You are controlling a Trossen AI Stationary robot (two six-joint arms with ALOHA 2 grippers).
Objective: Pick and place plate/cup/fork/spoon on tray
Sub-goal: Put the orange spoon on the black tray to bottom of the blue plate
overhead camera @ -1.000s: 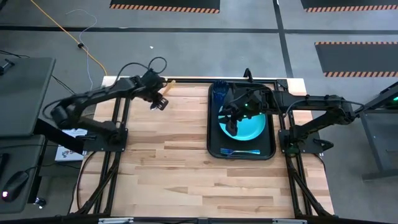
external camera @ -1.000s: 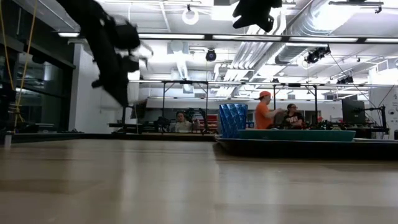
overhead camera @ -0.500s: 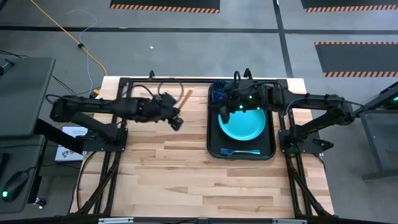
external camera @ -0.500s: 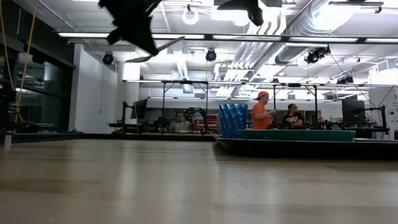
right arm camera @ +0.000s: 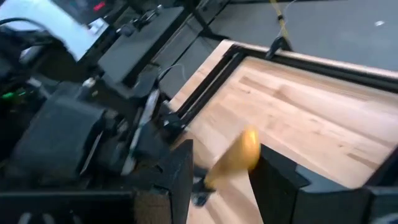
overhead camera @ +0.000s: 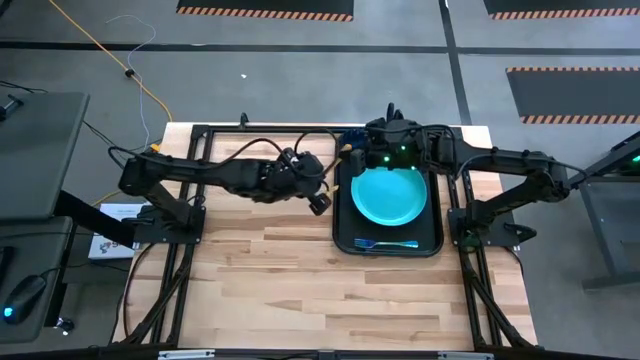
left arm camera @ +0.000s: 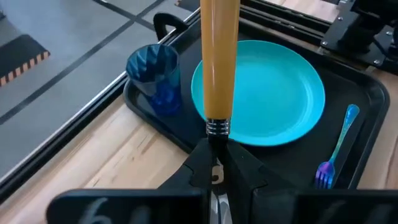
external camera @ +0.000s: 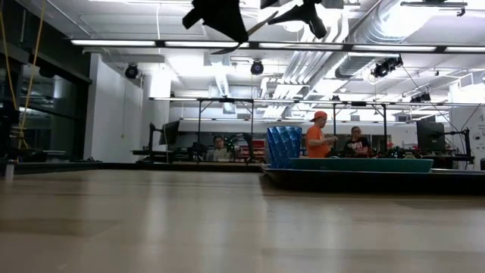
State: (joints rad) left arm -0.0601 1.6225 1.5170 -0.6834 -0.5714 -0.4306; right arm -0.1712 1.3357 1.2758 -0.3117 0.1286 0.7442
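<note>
Left pincer (left arm camera: 214, 177) grips the smooth yellow-handled spoon (left arm camera: 219, 62)

One tray (overhead camera: 342, 232), one plate (overhead camera: 388, 196), one cup (left arm camera: 155, 78), one fork (left arm camera: 336, 149), one spoon (left arm camera: 219, 62) (yellow handle), two grippers.

Both arms are showing as dark, matte black jointed links with black cables looping along them. The right arm (overhead camera: 500, 160) is glowing with small green lights near its wrist. The left arm (overhead camera: 200, 175) is wearing what seems a small white label, blurred.
</note>
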